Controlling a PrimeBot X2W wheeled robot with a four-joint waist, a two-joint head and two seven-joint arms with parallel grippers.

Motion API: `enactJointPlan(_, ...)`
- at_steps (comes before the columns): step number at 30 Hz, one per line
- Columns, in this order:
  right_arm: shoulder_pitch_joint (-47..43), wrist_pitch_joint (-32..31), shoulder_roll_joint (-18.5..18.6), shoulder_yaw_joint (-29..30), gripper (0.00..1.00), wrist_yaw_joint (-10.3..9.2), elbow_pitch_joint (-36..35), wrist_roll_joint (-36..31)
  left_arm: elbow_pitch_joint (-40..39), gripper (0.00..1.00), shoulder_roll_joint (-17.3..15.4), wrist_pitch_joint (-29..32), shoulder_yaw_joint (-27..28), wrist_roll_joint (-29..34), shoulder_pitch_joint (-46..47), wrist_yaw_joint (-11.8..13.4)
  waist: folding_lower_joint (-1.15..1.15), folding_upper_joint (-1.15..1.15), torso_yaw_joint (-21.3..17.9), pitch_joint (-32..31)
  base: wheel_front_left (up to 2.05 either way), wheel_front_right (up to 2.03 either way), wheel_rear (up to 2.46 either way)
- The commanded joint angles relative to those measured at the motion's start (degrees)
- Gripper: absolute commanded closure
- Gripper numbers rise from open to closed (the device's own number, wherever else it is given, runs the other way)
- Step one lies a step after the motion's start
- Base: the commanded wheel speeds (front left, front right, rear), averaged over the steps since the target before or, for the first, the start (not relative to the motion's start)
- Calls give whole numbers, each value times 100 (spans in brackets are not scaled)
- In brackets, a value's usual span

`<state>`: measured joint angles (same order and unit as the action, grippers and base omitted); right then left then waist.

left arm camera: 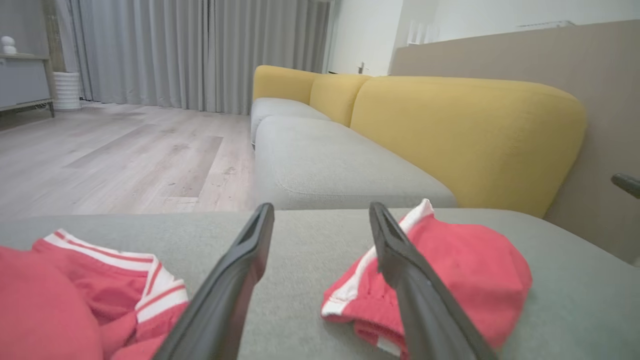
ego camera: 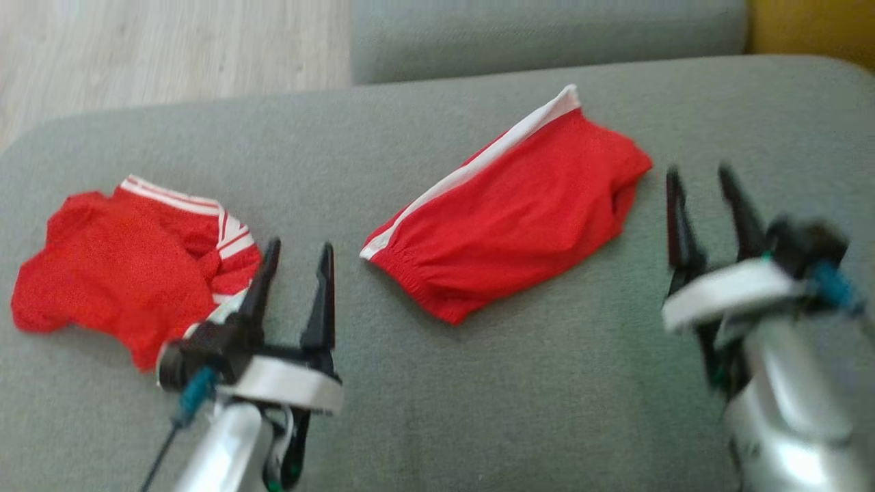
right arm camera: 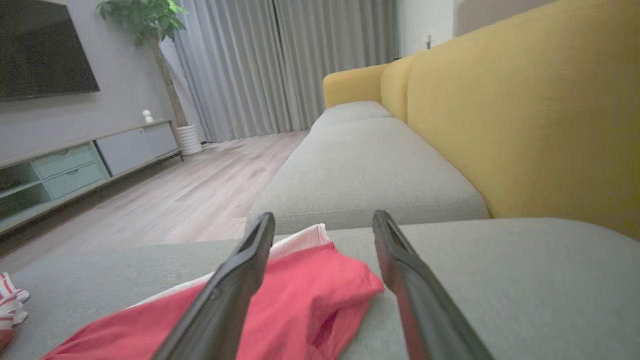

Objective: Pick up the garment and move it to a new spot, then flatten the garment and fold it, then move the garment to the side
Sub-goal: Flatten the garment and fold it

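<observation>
Head view: a folded red garment (ego camera: 519, 205) with a white side stripe lies flat near the middle of the grey seat cushion (ego camera: 478, 383), with its long axis on a diagonal. A crumpled red garment (ego camera: 116, 273) with white-striped trim sits at the cushion's left end, well apart from the folded one. The left gripper (ego camera: 301, 246) is low and left of centre, with its fingers spread wide and nothing between them. Its outer finger overlaps the edge of the crumpled garment in this view, and I cannot tell whether they touch. The right gripper (ego camera: 701, 174) is just to the right of the folded garment, fingers wide and empty, clear of the cloth. It is motion-blurred. Pale wood floor (ego camera: 171, 48) and a second grey cushion (ego camera: 547, 34) lie beyond.

Left wrist view: the left gripper (left arm camera: 321, 207) has its fingers wide apart, with bare cushion (left arm camera: 300, 280) between them. The folded red garment (left arm camera: 465, 270) is partly behind the right-hand finger. The crumpled red garment (left arm camera: 100, 280) is at lower left. A yellow backrest (left arm camera: 465, 135), the floor (left arm camera: 125, 160) and grey curtains (left arm camera: 200, 50) are behind.

Right wrist view: the right gripper (right arm camera: 324, 216) has its fingers wide and holds nothing. The folded red garment (right arm camera: 310, 295) lies on the cushion under and between them, reaching left. They do not touch. A corner of the crumpled red garment (right arm camera: 10, 300) shows at the left edge. The yellow backrest (right arm camera: 525, 125) is at right. A television (right arm camera: 45, 50), a plant (right arm camera: 145, 20) and a low cabinet (right arm camera: 75, 165) are at left.
</observation>
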<state>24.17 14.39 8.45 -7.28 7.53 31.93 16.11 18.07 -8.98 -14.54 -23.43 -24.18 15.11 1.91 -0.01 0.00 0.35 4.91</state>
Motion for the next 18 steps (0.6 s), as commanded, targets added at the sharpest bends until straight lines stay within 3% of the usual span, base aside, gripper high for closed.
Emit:
enactJointPlan(1, -98, 59, -151, 9, 0, -4, -279, -94, -186, 0, -11, -45, 284, 94, 85, -35, 1, 0, -104, -152, 0, 0, 0)
enactJointPlan(5, -913, 60, -454, 334, 0, -4, -662, -398, -283, 0, 162, -45, 564, 389, -351, -123, 1, 0, -125, -302, 0, 0, 0)
enactJointPlan(9, -1433, 60, -537, 238, 0, -4, -777, -579, -271, 0, 277, -45, 708, 716, -749, -325, 1, 0, -124, -386, 0, 0, 0)
enactJointPlan(18, -1474, -36, -556, 409, 0, -4, -926, -531, -262, 0, 521, -46, 991, 1003, -971, -538, 1, 0, 9, -318, 0, 0, 0)
